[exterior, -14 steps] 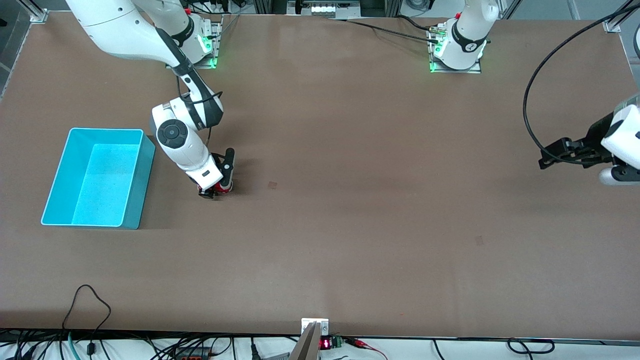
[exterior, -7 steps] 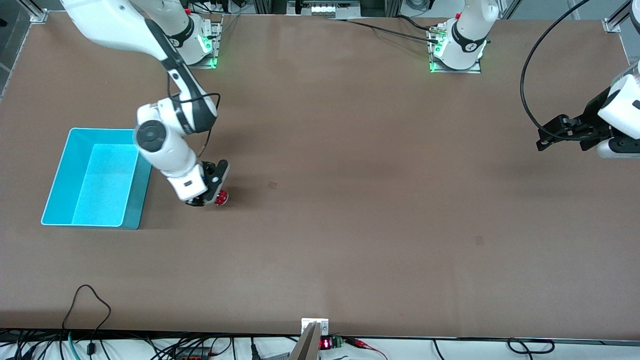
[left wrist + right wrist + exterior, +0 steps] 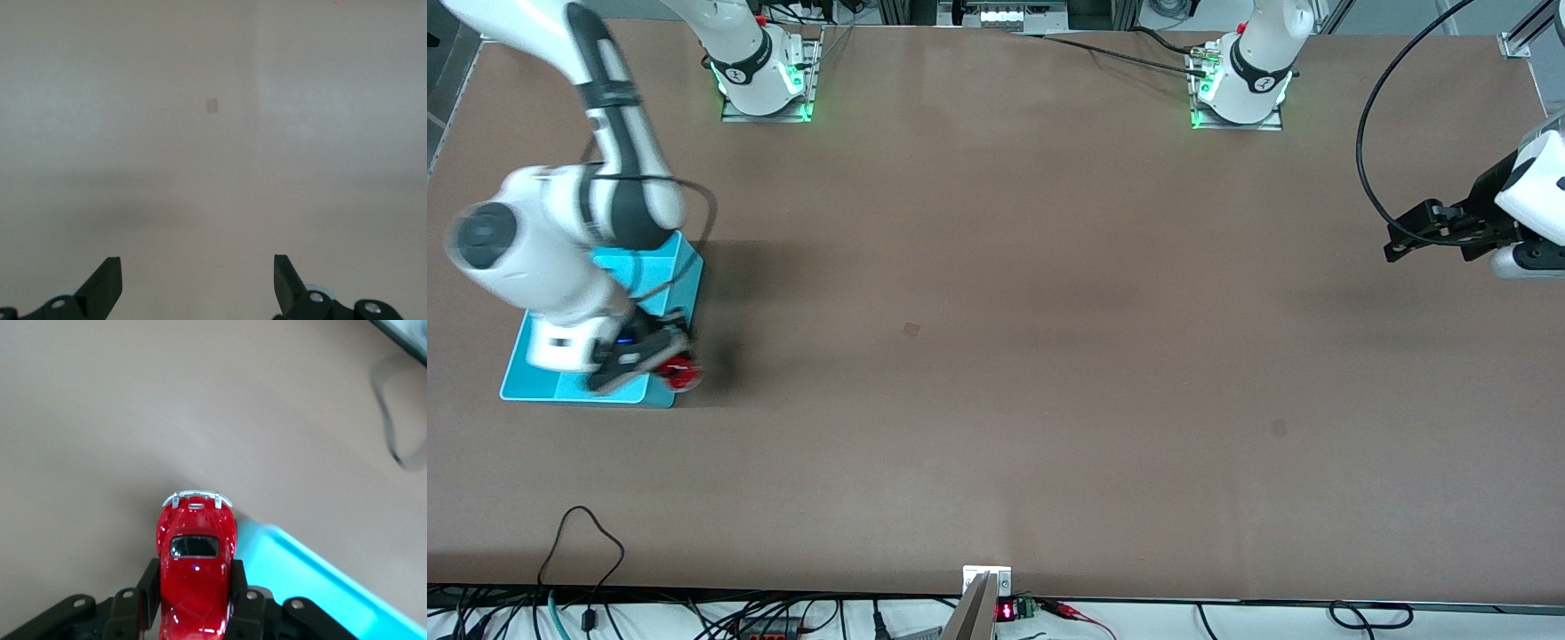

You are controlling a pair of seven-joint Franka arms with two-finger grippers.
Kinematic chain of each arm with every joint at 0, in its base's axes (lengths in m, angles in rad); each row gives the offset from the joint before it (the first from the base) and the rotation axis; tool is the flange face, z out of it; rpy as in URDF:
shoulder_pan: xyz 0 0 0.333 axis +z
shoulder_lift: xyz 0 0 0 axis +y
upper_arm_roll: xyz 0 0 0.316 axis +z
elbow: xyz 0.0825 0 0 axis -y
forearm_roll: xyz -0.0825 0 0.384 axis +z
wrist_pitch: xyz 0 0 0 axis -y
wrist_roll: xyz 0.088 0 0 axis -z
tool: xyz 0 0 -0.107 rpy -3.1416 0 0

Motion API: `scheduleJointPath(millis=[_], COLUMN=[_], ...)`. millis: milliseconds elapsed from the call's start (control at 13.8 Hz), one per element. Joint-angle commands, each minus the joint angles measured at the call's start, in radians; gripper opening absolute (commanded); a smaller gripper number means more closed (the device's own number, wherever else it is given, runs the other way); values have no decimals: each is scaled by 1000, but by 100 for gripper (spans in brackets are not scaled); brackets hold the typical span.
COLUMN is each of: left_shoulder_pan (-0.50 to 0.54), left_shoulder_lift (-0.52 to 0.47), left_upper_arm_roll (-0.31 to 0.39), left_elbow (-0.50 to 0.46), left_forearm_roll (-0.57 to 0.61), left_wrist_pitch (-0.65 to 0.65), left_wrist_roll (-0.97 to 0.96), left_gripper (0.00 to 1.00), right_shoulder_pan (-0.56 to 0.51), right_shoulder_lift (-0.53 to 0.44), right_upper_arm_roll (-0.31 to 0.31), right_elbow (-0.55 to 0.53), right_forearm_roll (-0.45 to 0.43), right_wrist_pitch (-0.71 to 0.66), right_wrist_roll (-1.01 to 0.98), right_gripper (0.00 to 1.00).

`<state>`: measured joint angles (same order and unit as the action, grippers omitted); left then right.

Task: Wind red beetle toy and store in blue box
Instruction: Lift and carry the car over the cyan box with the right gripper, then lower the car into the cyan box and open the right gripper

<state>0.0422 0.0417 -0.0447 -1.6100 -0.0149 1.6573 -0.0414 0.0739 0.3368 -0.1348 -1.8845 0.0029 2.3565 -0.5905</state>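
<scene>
Swung over from mid-table to the blue box [image 3: 685, 267] within the last second, red beetle toy [image 3: 680, 373] carried along, now just over the box's corner nearest the camera. From the front: right gripper [image 3: 660, 363] up over that rim; left gripper [image 3: 1405, 242] parked idle at the left arm's end of the table. Left wrist: only bare table, jaws wide apart. Right wrist: jaws clamped on the car's flanks, silver bumper poking out. Probably light, glossy, slippery; side grip about right.
</scene>
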Motion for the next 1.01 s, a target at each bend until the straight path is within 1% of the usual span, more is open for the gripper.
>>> scheduleJointPath(millis=[0,217,361,506,650,722,794,867,939], left_shoulder_pan=[5,5,7,19,36,36,36,36,34], left_shoulder_lift=[-13,-11,-13,-14,-16,-17,-17,-14,-14], left_upper_arm_roll=[-1,-1,0,2,2,2,2,2,2], left_elbow=[5,-4,-4,-4,-2,-2,-1,1,-4], left_forearm_roll=[-10,-11,-10,-8,-7,-7,-8,-8,-7], left_wrist_pitch=[-16,16,16,15,13,13,15,25,42], left_wrist_roll=[-15,-15,-14,-2,0,0,0,0,0], left_gripper=[100,100,100,100,100,100,100,100,100], right_shoulder_pan=[-5,-29,-65,-75,-72,-71,-69,-68,-68], right_shoulder_lift=[-7,8,28,57,74,86,88,88,87], right_upper_arm_roll=[-86,-130,-134,-134,-134,-132,-131,-129,-127], right_elbow=[-4,-21,-60,-106,-172,-174,-174,-174,-174], right_forearm_roll=[16,11,11,8,3,3,3,3,3], right_wrist_pitch=[-36,-86,-92,-47,47,49,49,46,44], right_wrist_roll=[146,366,435,457,457,457,457,457,456], right_gripper=[0,0,0,0,1,6,17,43,73])
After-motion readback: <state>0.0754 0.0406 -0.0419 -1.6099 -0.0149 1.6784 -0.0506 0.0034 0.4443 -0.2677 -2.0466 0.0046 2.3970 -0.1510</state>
